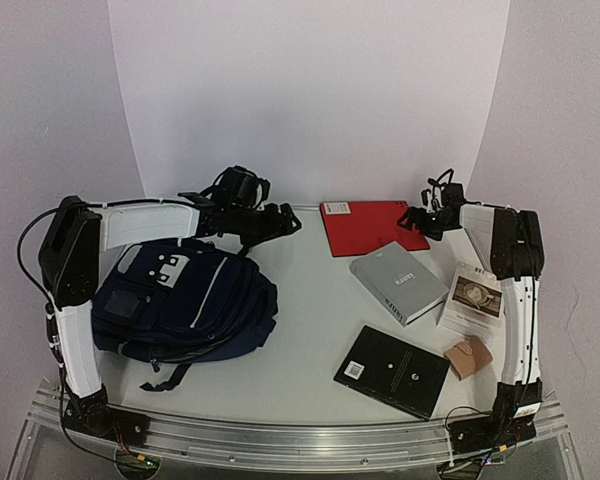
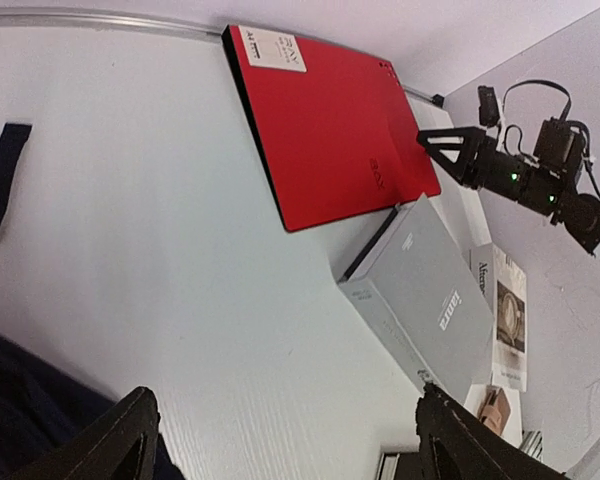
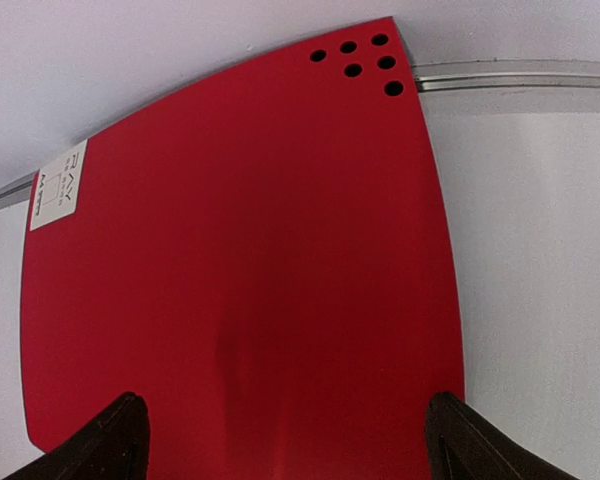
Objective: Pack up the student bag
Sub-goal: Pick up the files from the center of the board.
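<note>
A pale grey worktop carries a navy backpack in its left half and five other loose things in its right half as seen from above. At 1 o'clock lies a flat red folder, with a white label at its far left corner and six small punched holes at its far right corner. Its near edge meets the far corner of a thick grey book with white lettering, lying slantwise at 3 o'clock. Just right of that is a white booklet picturing a cup. At 5 o'clock lies a black book with a white barcode label. A small tan object sits just beside its right corner. An aluminium rail runs along the near edge at 6 o'clock.
</note>
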